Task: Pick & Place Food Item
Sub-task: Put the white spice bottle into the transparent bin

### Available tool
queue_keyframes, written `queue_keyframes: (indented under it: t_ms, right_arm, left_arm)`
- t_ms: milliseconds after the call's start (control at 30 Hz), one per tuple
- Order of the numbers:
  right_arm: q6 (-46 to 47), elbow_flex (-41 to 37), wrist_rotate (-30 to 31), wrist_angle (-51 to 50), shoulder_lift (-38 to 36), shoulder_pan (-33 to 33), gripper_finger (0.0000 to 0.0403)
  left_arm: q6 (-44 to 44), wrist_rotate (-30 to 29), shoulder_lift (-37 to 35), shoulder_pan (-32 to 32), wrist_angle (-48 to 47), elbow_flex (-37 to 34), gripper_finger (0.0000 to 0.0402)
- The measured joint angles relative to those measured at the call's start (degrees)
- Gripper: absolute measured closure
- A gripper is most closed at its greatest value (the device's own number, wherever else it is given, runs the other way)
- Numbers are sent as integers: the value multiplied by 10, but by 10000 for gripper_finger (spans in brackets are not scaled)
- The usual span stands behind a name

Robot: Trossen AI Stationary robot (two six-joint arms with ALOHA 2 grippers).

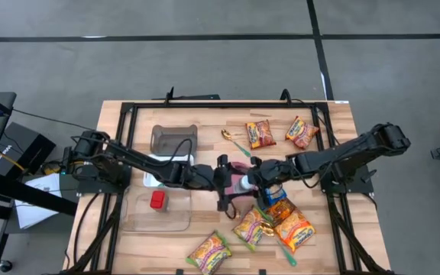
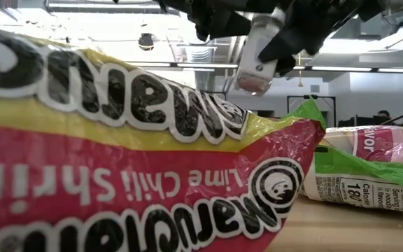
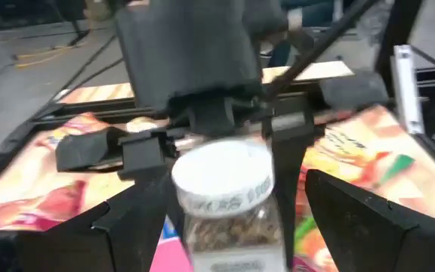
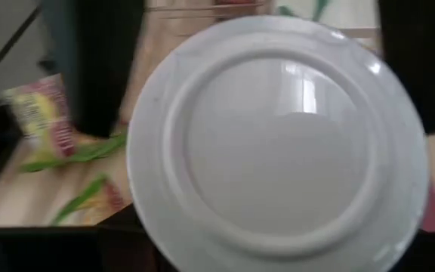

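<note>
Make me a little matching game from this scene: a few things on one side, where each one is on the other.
Things:
1. jar
2. red item
3. gold spoon
4. left gripper

Places:
A. in the clear tray
B. held off the table by the right gripper
C. open, facing the jar
D. lying on the table near two noodle packets

Pairs: 1-B, 2-A, 3-D, 4-C

White-lidded clear jar (image 3: 223, 198) showing brown contents; noodle packets (image 1: 293, 230) showing yellow, red and green print with black lettering; red item (image 1: 157, 200) lying in clear container (image 1: 140, 221); light wood tabletop (image 1: 113, 114).
</note>
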Motion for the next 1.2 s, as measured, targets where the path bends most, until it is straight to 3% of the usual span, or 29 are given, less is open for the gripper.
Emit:
queue_keyframes:
  t_ms: [200, 433, 867, 1200]
  right_arm:
    - [21, 26, 24, -50, 0, 46, 209]
    - [40, 41, 80, -83, 3, 62, 209]
    - [15, 115, 76, -108, 91, 62, 209]
    - [6, 134, 64, -113, 105, 65, 209]
  left_arm:
    - [-14, -4, 0, -29, 13, 0, 98]
    - [-28, -47, 0, -48, 11, 0, 98]
    - [-27, -62, 0, -49, -17, 0, 98]
    - [-39, -71, -1, -50, -39, 0, 99]
